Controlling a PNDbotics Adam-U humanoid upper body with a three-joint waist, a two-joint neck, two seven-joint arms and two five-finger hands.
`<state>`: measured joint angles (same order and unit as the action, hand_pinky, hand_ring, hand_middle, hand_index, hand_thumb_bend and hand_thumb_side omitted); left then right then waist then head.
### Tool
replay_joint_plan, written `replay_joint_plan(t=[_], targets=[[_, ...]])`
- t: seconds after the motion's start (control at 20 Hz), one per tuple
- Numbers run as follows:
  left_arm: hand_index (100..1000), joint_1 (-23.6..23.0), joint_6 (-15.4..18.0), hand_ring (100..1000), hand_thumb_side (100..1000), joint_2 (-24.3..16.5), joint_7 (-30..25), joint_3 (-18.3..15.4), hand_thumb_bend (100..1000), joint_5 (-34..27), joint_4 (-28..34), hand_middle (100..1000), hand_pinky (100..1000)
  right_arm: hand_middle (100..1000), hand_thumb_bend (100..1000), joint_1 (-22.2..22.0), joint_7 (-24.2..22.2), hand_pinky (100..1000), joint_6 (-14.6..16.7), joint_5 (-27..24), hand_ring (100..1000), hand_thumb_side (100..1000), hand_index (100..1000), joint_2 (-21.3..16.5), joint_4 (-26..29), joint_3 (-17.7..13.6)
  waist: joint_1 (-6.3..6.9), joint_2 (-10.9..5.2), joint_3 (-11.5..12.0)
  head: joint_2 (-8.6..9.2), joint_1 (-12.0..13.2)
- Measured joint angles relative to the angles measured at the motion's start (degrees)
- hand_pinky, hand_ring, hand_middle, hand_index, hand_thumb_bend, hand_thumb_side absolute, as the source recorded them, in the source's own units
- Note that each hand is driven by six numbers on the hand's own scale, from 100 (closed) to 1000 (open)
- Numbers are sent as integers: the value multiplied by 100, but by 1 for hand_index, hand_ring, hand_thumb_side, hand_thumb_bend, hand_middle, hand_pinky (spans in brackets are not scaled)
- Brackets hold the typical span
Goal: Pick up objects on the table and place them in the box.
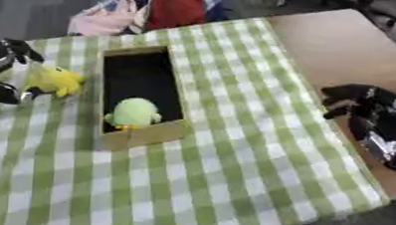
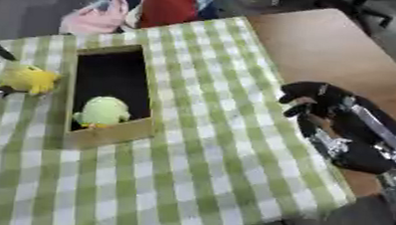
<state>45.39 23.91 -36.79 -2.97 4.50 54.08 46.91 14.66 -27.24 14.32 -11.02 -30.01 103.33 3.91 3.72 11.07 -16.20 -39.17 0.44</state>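
A cardboard box with a dark inside lies on the green checked cloth. A light green plush toy sits in its near end. Left of the box, a yellow plush toy rests on the cloth. My left hand is at the toy's left side, open, with fingers spread above and below it and the lower tip touching it. My right hand hangs over the bare wood right of the cloth with its fingers loosely bent, holding nothing.
Pink, red and blue soft things are piled just beyond the table's far edge. Bare wooden tabletop shows right of the cloth. The cloth's near edge drops off at the lower right.
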Motion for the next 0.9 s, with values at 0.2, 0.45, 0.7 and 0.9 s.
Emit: replay_joint_plan(t=[0.2, 0.45, 0.7, 0.9], targets=[[765, -1, -12, 639, 100, 4, -13, -18, 385, 150, -76, 644, 671, 716, 100, 0, -7, 729, 0, 8, 937, 464, 870, 1, 0, 0, 2, 19, -23, 22, 44], [703, -2, -110, 555, 100, 57, 77, -52, 359, 273, -131, 553, 618, 716, 100, 0, -15, 729, 4, 28, 937, 466, 870, 2, 0, 0, 6, 22, -33, 40, 42], [569, -7, -299, 449, 100, 117, 404, -54, 328, 337, -163, 437, 531, 716, 100, 0, -17, 728, 4, 31, 937, 468, 870, 4, 0, 0, 7, 23, -30, 41, 33], [501, -36, -389, 408, 100, 157, 606, -54, 286, 317, -186, 383, 489, 716, 100, 0, -17, 728, 4, 32, 937, 466, 870, 9, 0, 0, 6, 23, 14, 41, 13]])
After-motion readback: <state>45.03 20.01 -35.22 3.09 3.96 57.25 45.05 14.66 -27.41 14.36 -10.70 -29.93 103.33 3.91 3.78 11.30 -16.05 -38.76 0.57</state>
